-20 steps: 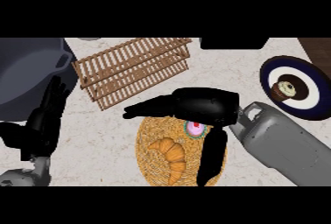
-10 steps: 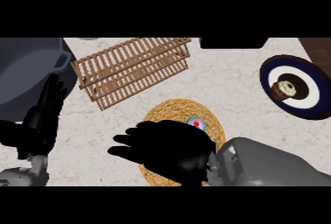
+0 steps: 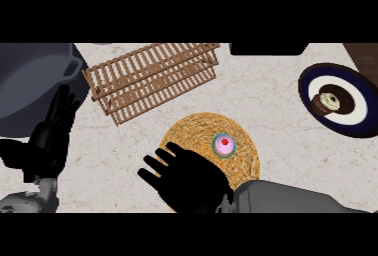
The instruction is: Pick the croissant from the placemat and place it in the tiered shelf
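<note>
The right hand (image 3: 188, 180) sits flat over the near-left part of the round woven placemat (image 3: 236, 137), fingers spread and apparently holding nothing yet, and the croissant can't be seen at all, presumably hidden under that palm. So the robot is basically closing blind: the fingers could pinch an edge, or shove it toward the pink cupcake (image 3: 223, 144). The left hand (image 3: 52, 135) rests open at the left edge, and the wooden tiered shelf (image 3: 151, 77) waits farther back on the desk (image 3: 273, 100).

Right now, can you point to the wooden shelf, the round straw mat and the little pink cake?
brown wooden slatted shelf (image 3: 151, 80), head view, on its middle slats
round woven straw placemat (image 3: 193, 132), head view, on its bare upper-left part
small pink-topped cake (image 3: 224, 144), head view, on its pink top
</note>
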`<action>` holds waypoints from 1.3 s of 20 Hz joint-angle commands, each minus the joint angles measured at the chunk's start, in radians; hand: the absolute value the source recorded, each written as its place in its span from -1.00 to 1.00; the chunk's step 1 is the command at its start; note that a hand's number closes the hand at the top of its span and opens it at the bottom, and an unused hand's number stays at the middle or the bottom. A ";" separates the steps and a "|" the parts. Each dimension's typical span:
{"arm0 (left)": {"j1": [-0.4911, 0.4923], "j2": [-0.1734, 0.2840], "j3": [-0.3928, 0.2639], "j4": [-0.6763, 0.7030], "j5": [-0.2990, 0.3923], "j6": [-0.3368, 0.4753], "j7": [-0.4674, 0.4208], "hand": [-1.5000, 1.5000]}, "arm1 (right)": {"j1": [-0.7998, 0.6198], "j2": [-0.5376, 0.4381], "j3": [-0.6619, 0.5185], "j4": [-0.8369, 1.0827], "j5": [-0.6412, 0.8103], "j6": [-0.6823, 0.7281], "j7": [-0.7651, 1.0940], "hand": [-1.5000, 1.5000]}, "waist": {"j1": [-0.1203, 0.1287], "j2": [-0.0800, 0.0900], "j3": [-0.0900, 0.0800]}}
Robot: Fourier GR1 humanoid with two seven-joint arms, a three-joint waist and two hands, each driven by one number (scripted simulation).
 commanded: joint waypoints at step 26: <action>0.026 -0.109 0.113 -0.015 -0.106 -0.114 0.021 0.00 | 0.315 0.113 -0.166 0.278 0.537 -0.050 -0.488 -1.00 | -0.001 0.002 0.000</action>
